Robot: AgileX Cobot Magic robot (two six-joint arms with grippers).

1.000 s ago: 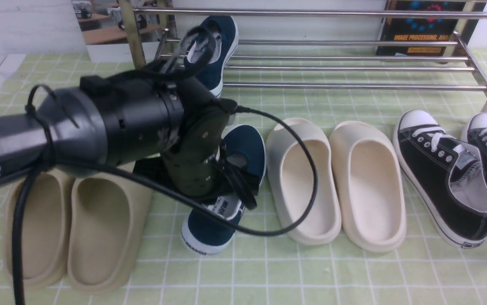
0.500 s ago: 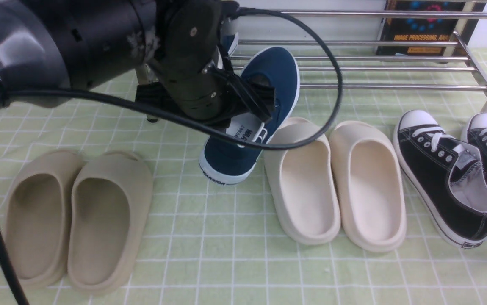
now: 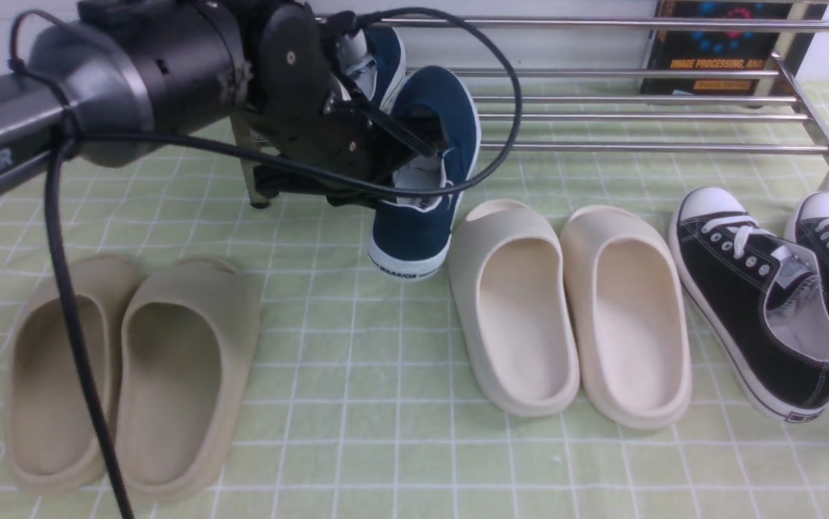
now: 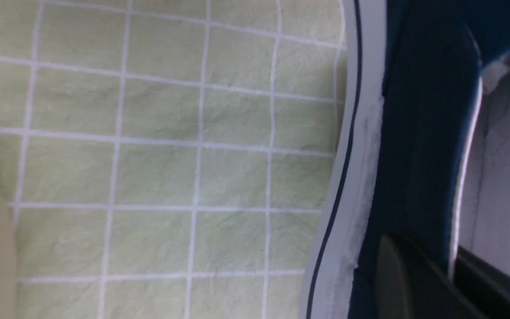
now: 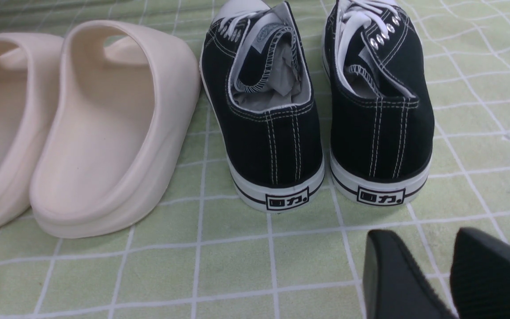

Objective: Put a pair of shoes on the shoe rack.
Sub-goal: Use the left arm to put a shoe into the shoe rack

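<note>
The pair of tan foam slides (image 3: 133, 375) is lying at the left of the green-checked cloth surface (image 3: 386, 447), no part of this job. Next along, the left hand (image 3: 425, 155) is pinching the side wall of a navy-blue canvas slip-on sneaker with a white rubber sole (image 3: 414, 231), its fingers (image 4: 392, 274) pressed nearly together, one outside the collar and one inside. The sneaker is hanging tilted, toe raised toward the low chrome-barred shoe rack (image 3: 638, 148) and heel low; whether the heel is touching the cloth I cannot tell. Its navy-blue mate (image 3: 386, 54) is sitting at the rack's left end, partly hidden by the arm. So the step in hand looks like delivering the second shoe, with the task about half done. The next move is calling for a lift clearing the front bar, then a level set-down just beside the mate. Further right, the cream foam slides (image 3: 566, 310) and the black lace-up sneakers with white toe caps (image 3: 760, 303) are lying untouched, and the right hand (image 5: 428, 283) is hovering near the black pair, fingers parted, holding nothing.
</note>
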